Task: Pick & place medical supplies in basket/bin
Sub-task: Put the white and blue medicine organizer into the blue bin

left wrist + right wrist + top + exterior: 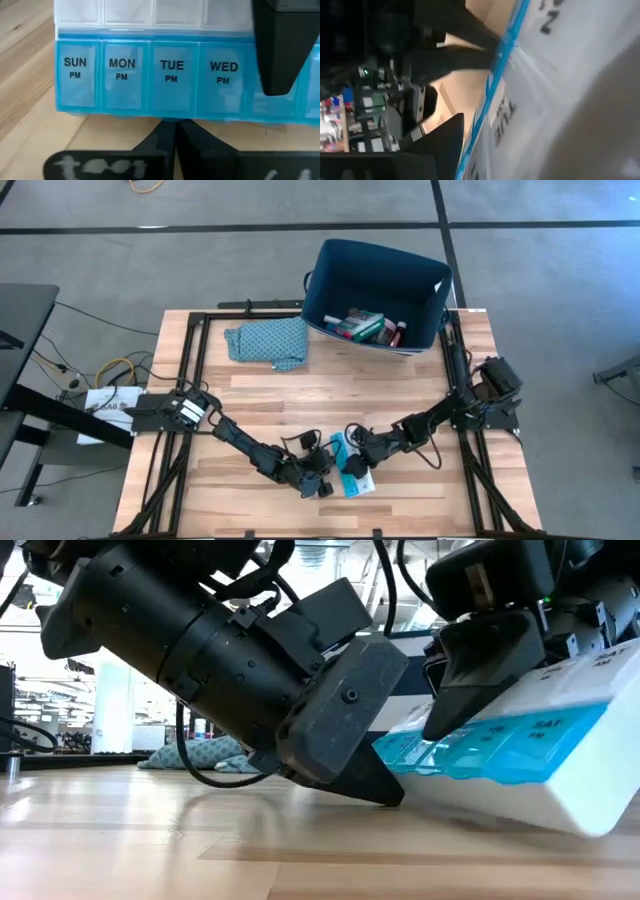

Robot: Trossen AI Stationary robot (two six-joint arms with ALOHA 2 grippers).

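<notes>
Starting at the left, I see the left arm reaching in low from the table's left edge toward the front centre, its left gripper (322,480) down at the boards. My left wrist view shows its fingers (172,137) pressed together, holding nothing, their tips just at the blue edge of the pill organiser (150,75); day labels SUN to WED PM read clearly here and in no other view. The high view shows the organiser (352,468) only as a small blue-and-white piece between the two grippers, near the front edge of the table (250,400).

The low view adds what the overhead hides: the organiser (520,755) is tilted, its far end raised off the wood, with the left gripper (375,785) touching the table at its blue edge.

The right gripper (357,455) stands over the organiser. In the low view its fingers (470,690) spread wide across the tilted case; I cannot tell whether they grip it. My right wrist view shows the case's white face close up.

Further back, the cloth (270,342) lies left of the bin (375,298), which stands at the table's far edge, right of centre. Only the high view shows supplies (362,326) already inside it.
</notes>
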